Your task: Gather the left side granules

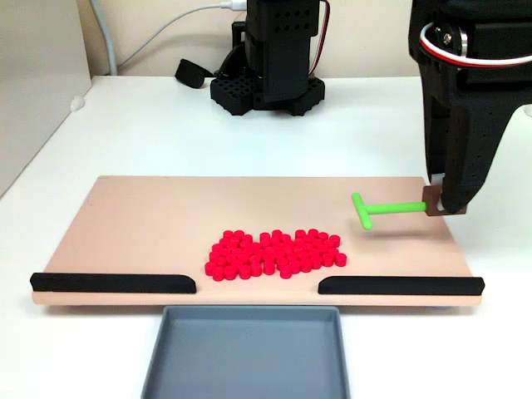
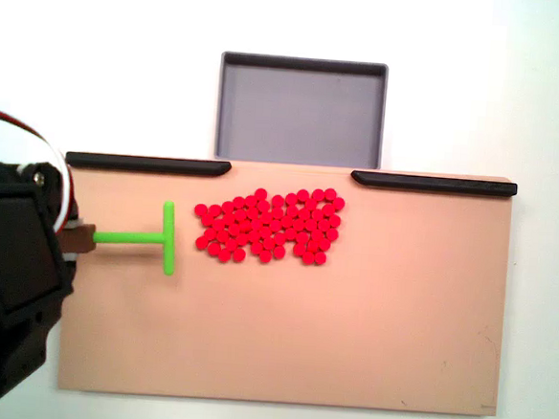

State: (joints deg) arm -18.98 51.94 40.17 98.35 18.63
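Claw (image 1: pixel 439 204): pinching green T-stick (image 1: pixel 378 209), beside the granules (image 1: pixel 274 253).
Progress: granules untouched; sweeping toward tray (image 1: pixel 249 353) remains.

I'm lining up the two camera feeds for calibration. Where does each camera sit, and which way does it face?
A fixed view: raised above the board's tray side, looking down at a slant across the granules toward the arm's base; the gripper enters at right.
Another fixed view: overhead, looking straight down, tray at top; the gripper enters at left.
Shared: granules, green T-shaped stick, tray, black rails.
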